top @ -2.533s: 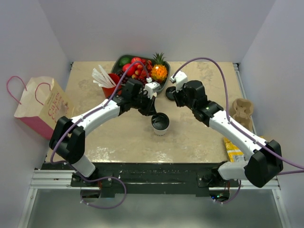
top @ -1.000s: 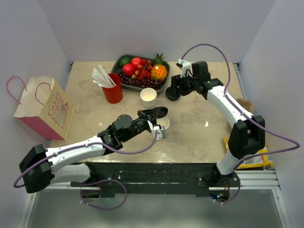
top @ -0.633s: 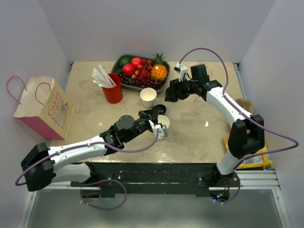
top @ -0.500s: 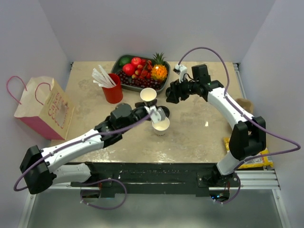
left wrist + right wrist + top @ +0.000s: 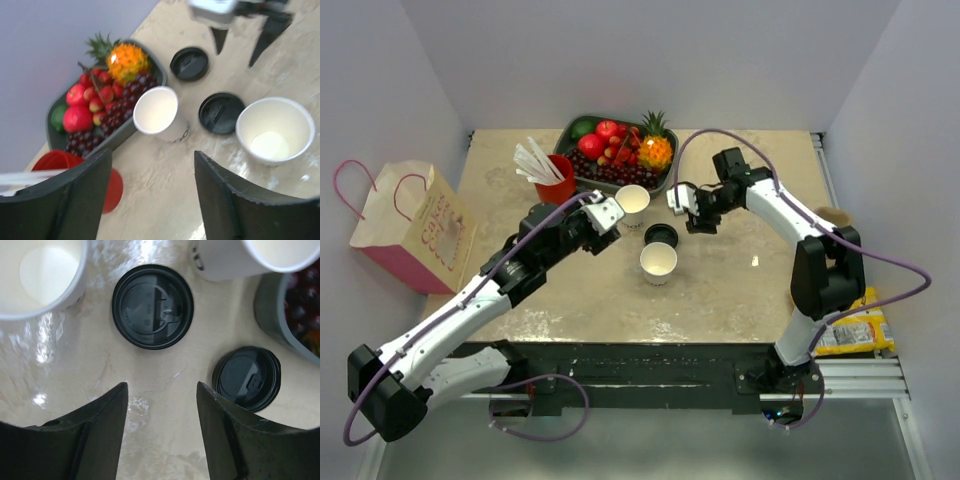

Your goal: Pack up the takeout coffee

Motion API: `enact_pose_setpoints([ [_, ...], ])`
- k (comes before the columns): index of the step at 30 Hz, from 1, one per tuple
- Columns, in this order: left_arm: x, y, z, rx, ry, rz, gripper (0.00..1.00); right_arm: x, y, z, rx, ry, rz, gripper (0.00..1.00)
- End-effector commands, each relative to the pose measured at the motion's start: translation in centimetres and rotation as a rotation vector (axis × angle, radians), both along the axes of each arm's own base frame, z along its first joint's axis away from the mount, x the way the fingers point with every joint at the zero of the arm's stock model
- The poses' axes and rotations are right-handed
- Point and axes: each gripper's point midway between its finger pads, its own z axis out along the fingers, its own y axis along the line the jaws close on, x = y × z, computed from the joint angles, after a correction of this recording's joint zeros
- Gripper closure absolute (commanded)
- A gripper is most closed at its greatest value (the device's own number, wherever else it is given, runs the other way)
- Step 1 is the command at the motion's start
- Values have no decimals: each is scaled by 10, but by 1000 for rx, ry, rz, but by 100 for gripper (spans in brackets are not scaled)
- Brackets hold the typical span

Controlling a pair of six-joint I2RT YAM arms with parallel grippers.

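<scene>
Bare tabletop (image 5: 740,290) right of lidless cup (image 5: 658,262)

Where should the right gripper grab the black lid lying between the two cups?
Take the lid by its rim, from straight above. It lies flat on the table, so only opposite points of the thin round edge can be pinched; the right gripper, open, would likely need to straddle its full width.

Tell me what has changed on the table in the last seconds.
The left gripper lifted the black lid off the coffee cup, laid it beside the cup, opened and drew back to the left. The right gripper moved in toward it, open. Plain cup, red cup, fruit tray and bag stayed.
</scene>
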Motion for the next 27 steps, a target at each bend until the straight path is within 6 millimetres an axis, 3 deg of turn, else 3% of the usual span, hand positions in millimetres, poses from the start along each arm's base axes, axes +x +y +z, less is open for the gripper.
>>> enact_pose_setpoints([
  [1, 12, 24, -3, -14, 81, 98, 25, -6, -6, -19, -119, -236, 410, 39],
  [5, 22, 37, -7, -15, 111, 150, 24, -5, 3, -30, -113, -318, 629, 42],
  [7, 26, 38, -9, -19, 123, 163, 24, -20, 0, -48, -124, -249, 717, 45],
  [11, 39, 49, -11, -47, 148, 215, 24, -27, -6, -62, -163, -286, 879, 49],
  [20, 55, 75, -10, -50, 171, 286, 25, -4, 15, -64, -128, -298, 882, 56],
  [27, 55, 79, -10, -52, 178, 280, 26, -4, 19, -71, -139, -318, 942, 55],
])
